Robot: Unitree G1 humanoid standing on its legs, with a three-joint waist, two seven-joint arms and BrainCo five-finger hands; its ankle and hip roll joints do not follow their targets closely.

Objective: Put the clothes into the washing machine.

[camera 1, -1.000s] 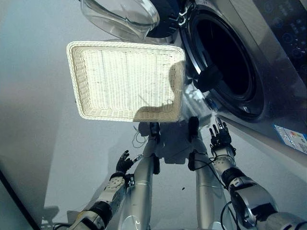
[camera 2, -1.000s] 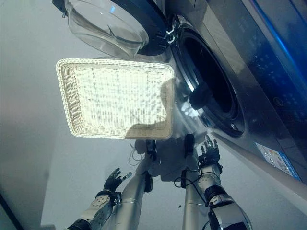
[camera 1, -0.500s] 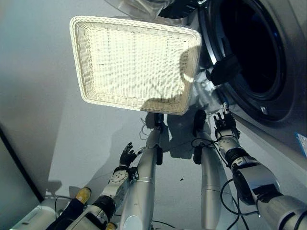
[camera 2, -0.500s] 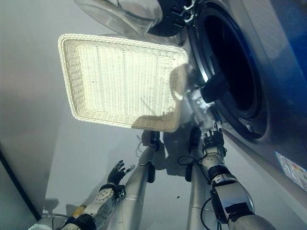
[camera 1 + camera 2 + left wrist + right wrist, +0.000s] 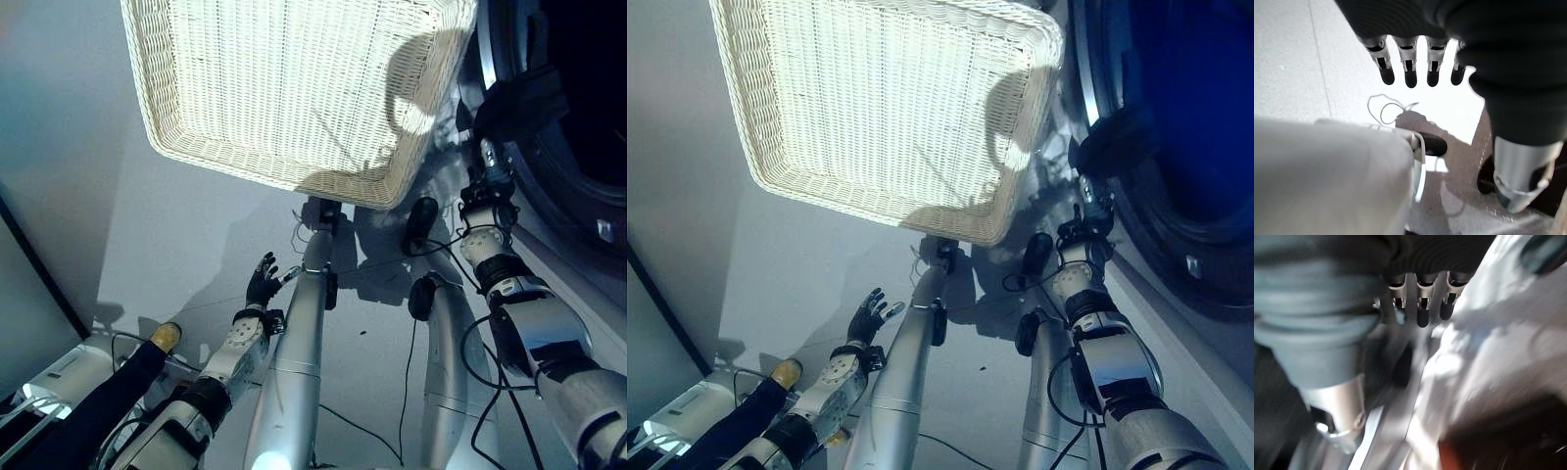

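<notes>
Shallow rectangular white wicker basket (image 5: pixel 284 88), empty of clothes, lies ahead of both hands; right hand (image 5: pixel 487 186), nearer the dark round washing-machine opening (image 5: pixel 578 108), and left hand (image 5: pixel 263 286) hang spread, empty.

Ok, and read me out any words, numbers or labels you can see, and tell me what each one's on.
No text can be read.
Small pale mark on the front of the washing machine, below the drum opening: too small to read.
White wicker basket: no label or print on it.
</notes>
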